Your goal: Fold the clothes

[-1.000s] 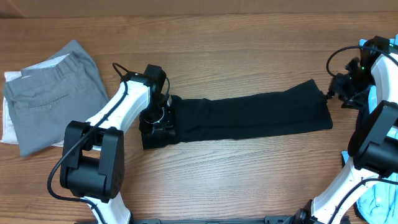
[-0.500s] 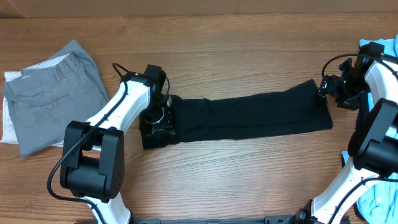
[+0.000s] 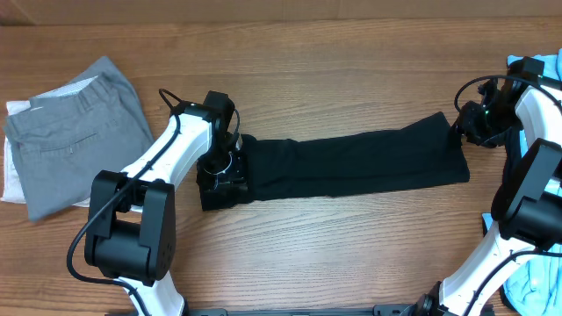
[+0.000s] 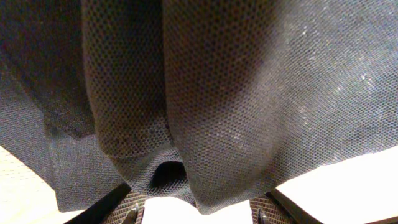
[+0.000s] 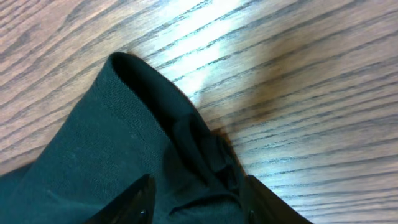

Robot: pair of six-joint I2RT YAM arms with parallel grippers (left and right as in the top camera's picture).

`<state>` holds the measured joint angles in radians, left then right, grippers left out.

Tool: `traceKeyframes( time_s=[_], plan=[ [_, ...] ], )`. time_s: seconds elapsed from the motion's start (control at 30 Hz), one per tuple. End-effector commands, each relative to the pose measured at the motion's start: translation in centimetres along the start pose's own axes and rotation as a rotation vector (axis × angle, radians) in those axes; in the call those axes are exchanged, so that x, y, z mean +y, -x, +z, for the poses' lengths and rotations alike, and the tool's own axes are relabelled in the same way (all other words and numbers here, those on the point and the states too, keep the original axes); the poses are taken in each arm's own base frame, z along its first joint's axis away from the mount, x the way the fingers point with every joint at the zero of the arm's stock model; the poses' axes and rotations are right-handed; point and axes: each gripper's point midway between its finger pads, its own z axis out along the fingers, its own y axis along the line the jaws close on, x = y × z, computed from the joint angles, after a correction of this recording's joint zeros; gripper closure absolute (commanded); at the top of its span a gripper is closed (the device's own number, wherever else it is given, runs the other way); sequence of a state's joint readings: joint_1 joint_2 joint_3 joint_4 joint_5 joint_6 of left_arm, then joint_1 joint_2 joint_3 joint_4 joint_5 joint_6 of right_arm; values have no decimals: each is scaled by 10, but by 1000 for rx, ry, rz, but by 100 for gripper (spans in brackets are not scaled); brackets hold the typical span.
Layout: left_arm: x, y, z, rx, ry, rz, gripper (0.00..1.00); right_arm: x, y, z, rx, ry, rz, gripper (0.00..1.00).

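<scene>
Clothes (image 3: 351, 162) are stretched lengthwise: one end lies under the open left gripper (image 3: 221, 168); at the other end, the hold of the right gripper (image 3: 465, 132) cannot be told.

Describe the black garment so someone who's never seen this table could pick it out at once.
Look at the middle of the wooden table. The black garment lies there as a long narrow band running left to right. Unlike the grey trousers at the left edge and the light-blue garment at the right, it is plain black and stretched flat.
</scene>
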<state>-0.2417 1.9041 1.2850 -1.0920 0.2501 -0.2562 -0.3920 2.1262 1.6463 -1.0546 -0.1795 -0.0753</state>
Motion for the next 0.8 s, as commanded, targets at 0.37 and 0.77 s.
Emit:
traceKeyframes(
  time_s=[0.37,0.77],
  plan=[
    [1,-2,3,13,2,-9,44,9,-2,4,-16,27,-16,58],
    [1,-2,3,13,2,-9,44,18,-11,18,-2,35,-40,68]
  ],
)
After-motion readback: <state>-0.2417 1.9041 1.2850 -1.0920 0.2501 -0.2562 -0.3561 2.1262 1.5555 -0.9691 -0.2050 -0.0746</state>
